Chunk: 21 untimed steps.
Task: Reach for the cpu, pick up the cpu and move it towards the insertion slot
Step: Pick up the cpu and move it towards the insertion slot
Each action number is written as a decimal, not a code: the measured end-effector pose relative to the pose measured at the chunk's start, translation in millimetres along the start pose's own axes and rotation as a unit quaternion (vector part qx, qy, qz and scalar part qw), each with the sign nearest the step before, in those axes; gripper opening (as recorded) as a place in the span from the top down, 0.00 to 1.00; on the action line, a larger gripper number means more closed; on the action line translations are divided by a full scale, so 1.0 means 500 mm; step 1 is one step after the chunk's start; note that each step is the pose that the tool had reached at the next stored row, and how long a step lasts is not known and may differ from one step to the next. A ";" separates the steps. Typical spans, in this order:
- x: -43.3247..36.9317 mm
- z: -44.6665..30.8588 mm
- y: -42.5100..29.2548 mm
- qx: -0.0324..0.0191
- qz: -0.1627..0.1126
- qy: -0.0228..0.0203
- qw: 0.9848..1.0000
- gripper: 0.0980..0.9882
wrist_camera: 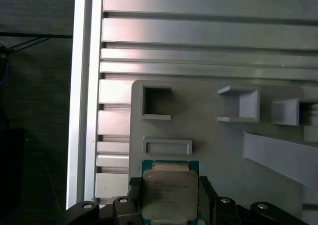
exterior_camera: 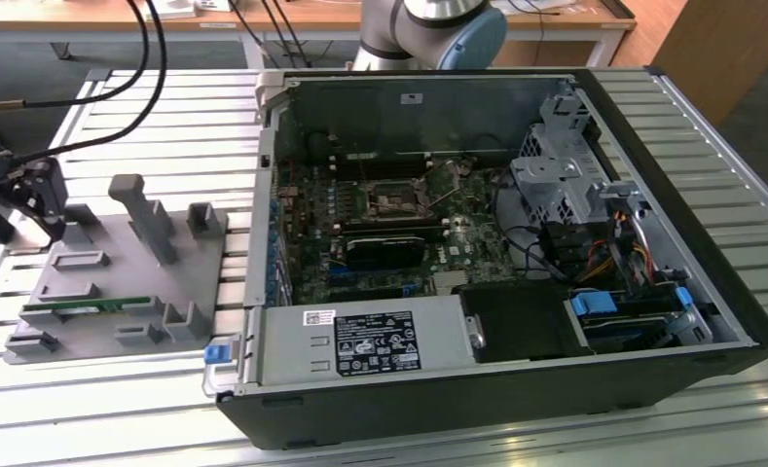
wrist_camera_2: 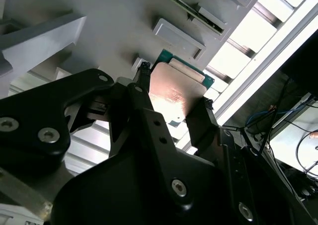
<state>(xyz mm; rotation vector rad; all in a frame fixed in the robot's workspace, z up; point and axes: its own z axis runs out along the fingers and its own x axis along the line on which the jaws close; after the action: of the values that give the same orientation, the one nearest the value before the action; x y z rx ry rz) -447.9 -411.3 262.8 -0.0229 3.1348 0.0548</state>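
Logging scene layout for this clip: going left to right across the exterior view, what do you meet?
Gripper → tall grey post → blue latch → insertion slot → blue drive caddy.

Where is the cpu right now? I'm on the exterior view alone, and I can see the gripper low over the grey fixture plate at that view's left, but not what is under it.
Observer: In both wrist views the cpu lies right in the gripper, silver top towards the cameras.
Operator: Is it gripped?
Observer: In the second wrist view the fingers stand against two opposite edges of the cpu, with no gap showing.
Operator: Whereabouts on the plate is it?
Observer: In the first wrist view the cpu is close beside a low rectangular frame of the grey fixture plate, near the plate's edge.
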 end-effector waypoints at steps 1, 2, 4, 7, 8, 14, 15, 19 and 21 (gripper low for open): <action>0.000 -0.003 0.000 0.000 0.000 0.000 1.000 0.51; 0.000 -0.005 0.000 0.000 0.000 0.000 1.000 0.51; 0.000 -0.009 0.000 0.000 0.000 0.000 1.000 0.51; 0.000 -0.015 0.001 0.000 0.000 0.000 1.000 0.51; 0.000 -0.017 0.001 0.000 0.000 0.000 1.000 0.51; 0.000 -0.029 0.002 0.000 0.000 0.000 1.000 0.51; 0.000 -0.031 0.002 0.000 0.000 0.000 1.000 0.51; 0.000 -0.039 0.002 0.000 0.000 0.000 1.000 0.51; 0.000 -0.042 0.002 0.000 0.000 0.000 1.000 0.51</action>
<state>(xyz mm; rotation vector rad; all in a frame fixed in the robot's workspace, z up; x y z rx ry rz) -447.9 -410.9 283.9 -0.0227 3.1349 0.0547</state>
